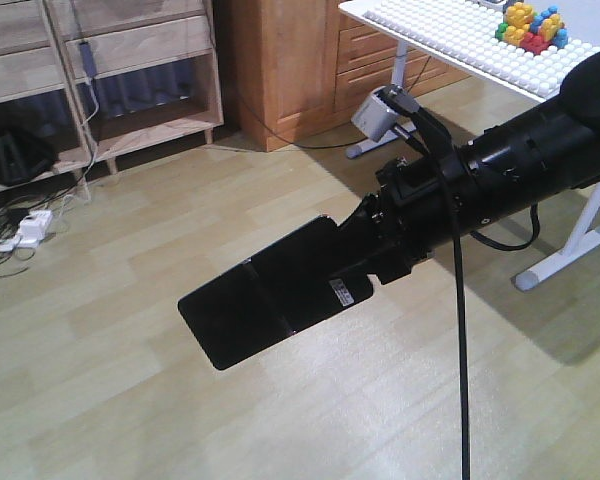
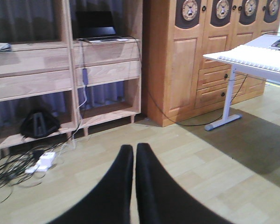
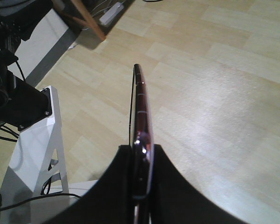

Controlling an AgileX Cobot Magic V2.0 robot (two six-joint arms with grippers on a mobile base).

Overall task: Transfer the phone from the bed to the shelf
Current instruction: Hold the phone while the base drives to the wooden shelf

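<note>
My right gripper (image 1: pixel 358 262) is shut on one end of the phone (image 1: pixel 255 300), a thin glossy black slab with a small white sticker by the fingers. It hangs tilted in the air above the wooden floor. In the right wrist view the phone (image 3: pixel 141 109) shows edge-on, pinkish-metallic, clamped between the two black fingers of the gripper (image 3: pixel 142 151). The pale wood shelf (image 1: pixel 145 60) stands at the back left, well away from the phone. In the left wrist view the shelf (image 2: pixel 107 70) fills the left half, and my left gripper (image 2: pixel 133 150) is shut on nothing. The bed is out of view.
A laptop (image 2: pixel 95 23) sits on the shelf's upper board. Cables and a white power strip (image 1: pixel 25 232) lie on the floor before the shelf. An orange wooden cabinet (image 1: pixel 280 70) stands beside it. A white desk (image 1: pixel 460 45) with toy bricks is at the right.
</note>
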